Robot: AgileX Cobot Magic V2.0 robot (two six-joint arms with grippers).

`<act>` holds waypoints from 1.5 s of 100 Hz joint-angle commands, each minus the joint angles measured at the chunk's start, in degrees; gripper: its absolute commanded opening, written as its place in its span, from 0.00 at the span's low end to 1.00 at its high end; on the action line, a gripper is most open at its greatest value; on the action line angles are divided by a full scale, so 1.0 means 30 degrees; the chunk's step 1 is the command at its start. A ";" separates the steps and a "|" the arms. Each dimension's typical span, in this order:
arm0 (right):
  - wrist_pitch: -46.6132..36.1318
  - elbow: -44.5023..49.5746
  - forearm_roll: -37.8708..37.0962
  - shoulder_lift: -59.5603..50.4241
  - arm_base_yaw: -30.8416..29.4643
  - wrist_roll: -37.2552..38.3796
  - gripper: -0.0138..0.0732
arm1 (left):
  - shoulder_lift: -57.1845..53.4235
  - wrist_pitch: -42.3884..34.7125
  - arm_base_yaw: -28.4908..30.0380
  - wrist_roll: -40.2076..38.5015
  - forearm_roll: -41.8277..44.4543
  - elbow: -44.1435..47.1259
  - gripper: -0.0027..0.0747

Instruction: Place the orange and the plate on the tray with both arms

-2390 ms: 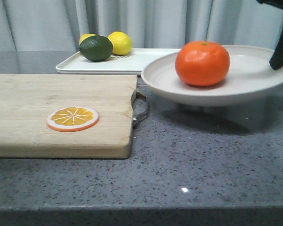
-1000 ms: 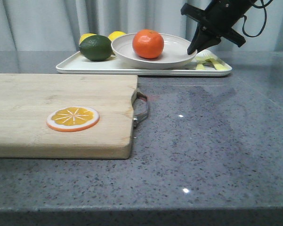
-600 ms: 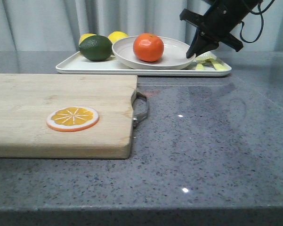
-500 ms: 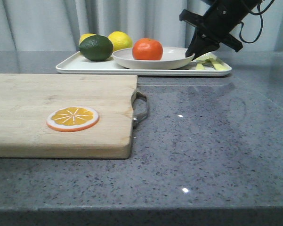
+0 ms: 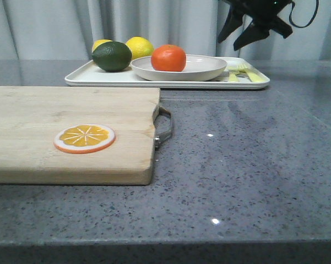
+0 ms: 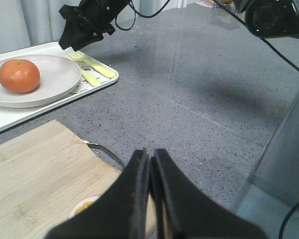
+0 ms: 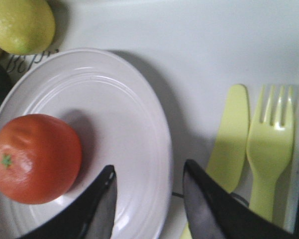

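Observation:
The orange [image 5: 168,58] sits in the off-white plate [image 5: 201,69], which rests on the white tray [image 5: 82,77] at the back of the table. My right gripper [image 5: 231,41] is open and empty, raised above the plate's right rim and clear of it. In the right wrist view its open jaws [image 7: 148,168] straddle the plate's rim [image 7: 119,129] from above, next to the orange [image 7: 35,158]. My left gripper [image 6: 150,152] is shut and empty above the cutting board's handle end. It is out of the front view.
A wooden cutting board [image 5: 71,110] with an orange slice [image 5: 84,138] fills the front left. A lime [image 5: 112,56] and lemons [image 5: 139,48] lie at the tray's left end. A yellow fork [image 7: 271,139] and knife [image 7: 231,134] lie at its right end.
My right gripper carried the plate with the orange back onto the tray, set it down, let go, opened and rose above the rim.

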 commanded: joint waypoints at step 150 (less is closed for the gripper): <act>-0.0306 1.3614 -0.2073 -1.9761 0.0504 -0.2535 0.08 | -0.0013 -0.1914 0.0002 0.0007 -0.1027 -0.0519 0.01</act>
